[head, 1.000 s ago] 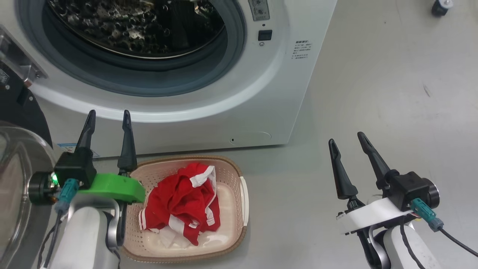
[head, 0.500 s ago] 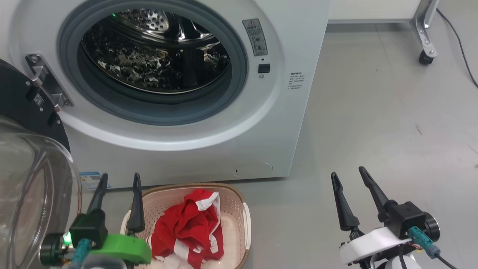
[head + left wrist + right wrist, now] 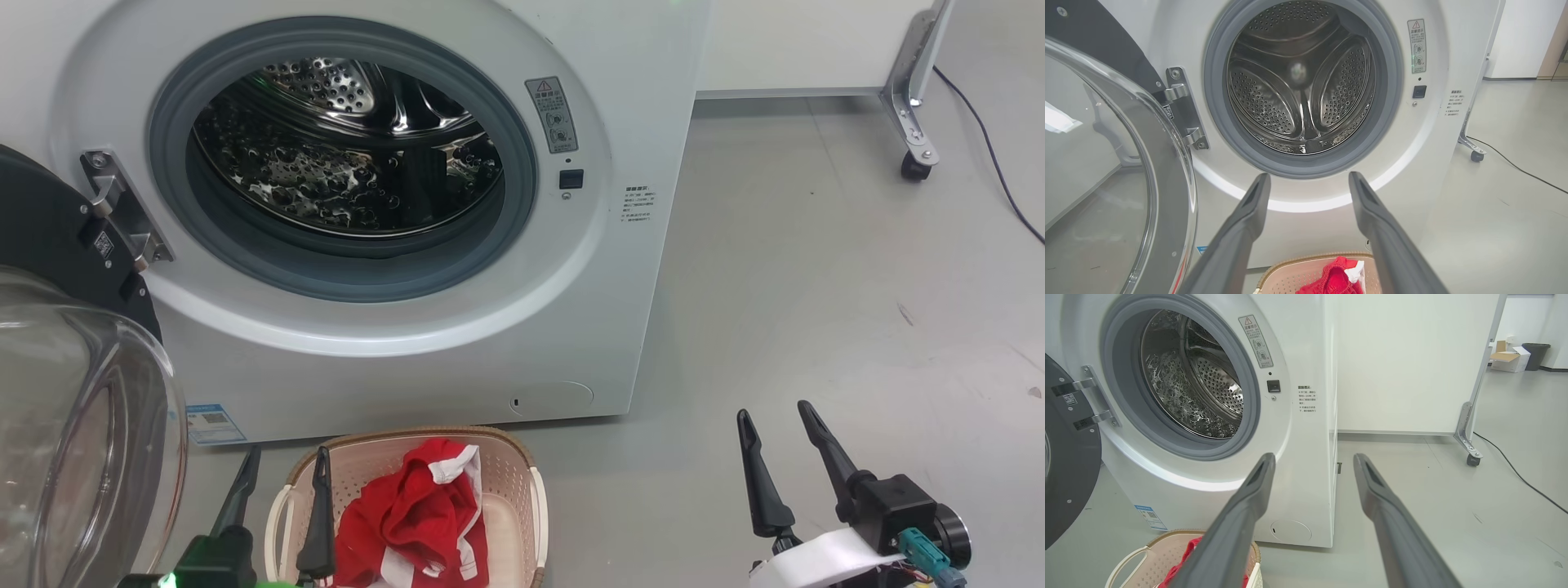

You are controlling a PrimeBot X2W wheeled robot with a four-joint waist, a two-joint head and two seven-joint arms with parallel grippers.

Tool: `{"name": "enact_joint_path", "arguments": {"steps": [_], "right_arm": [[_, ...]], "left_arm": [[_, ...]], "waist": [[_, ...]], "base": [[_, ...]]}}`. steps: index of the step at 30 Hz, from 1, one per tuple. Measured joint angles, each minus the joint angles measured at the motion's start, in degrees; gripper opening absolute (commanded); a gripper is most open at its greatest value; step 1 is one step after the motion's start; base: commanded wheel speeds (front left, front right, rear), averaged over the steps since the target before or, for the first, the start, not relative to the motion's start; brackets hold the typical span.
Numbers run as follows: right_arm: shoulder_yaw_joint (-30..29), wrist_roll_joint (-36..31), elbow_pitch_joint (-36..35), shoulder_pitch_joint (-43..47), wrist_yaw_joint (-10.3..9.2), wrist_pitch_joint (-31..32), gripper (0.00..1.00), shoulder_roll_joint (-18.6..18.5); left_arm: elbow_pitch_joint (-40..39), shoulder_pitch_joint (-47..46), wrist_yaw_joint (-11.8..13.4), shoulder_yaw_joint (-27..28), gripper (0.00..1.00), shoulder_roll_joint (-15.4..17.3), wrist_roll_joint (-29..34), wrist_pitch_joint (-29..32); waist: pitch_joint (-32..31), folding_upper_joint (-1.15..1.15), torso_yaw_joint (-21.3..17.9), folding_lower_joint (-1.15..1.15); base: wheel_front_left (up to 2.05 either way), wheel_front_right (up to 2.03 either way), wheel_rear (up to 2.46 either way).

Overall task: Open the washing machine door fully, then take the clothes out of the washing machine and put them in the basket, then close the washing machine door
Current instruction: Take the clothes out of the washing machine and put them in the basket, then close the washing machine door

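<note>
Both sets of jaws stand spread and empty: the left jaws at the left rim of the basket (image 3: 457, 434), the right jaws over the floor (image 3: 816, 286), well apart from it. Red clothes (image 3: 416, 523) lie inside the basket, just in front of the washing machine (image 3: 620, 122). Its door (image 3: 82, 425) hangs swung open at left, exposing the steel drum (image 3: 343, 163).

1. The washing machine door (image 3: 82, 425) stands open left of the washing machine (image 3: 604, 327).
2. The basket (image 3: 506, 482) sits on the floor (image 3: 816, 310) near of the machine, seemingly not touching it.
3. The clothes (image 3: 412, 523) lie in the basket.
</note>
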Motion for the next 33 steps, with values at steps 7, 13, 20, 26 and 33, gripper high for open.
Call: {"name": "enact_joint_path", "arguments": {"steps": [7,13,20,26,33], "right_arm": [[0.0,0.0,-0.5,0.3,-0.01,0.0,1.0,0.1],[0.0,0.0,-0.9,0.8,-0.01,0.0,1.0,0.1],[0.1,0.0,-1.2,0.9,-0.03,0.0,1.0,0.1],[0.1,0.0,-1.4,0.9,-0.1,0.0,1.0,0.2],[0.0,0.0,-1.5,0.9,-0.1,0.0,1.0,0.2]], "left_arm": [[-1.9,1.2,0.0,-0.5,1.0,0.1,0.9,0.1],[-3.4,2.0,0.2,-0.9,1.0,0.1,1.0,0.6],[-4.5,2.6,0.5,-1.0,1.0,0.2,1.2,1.2],[-5.7,2.8,0.5,-1.1,1.0,0.2,1.3,1.8],[-6.4,3.0,0.7,-1.1,1.0,0.2,1.4,2.4]], "waist": [[-0.1,0.0,-0.2,0.0],[0.0,0.0,-0.5,0.0],[0.2,0.0,-0.8,0.0],[0.5,0.0,-0.9,0.0],[0.5,0.0,-0.9,0.0]], "base": [[0.0,0.0,0.0],[0.0,0.0,0.0],[0.0,0.0,0.0],[0.0,0.0,0.0],[-0.07,0.07,0.0]]}}
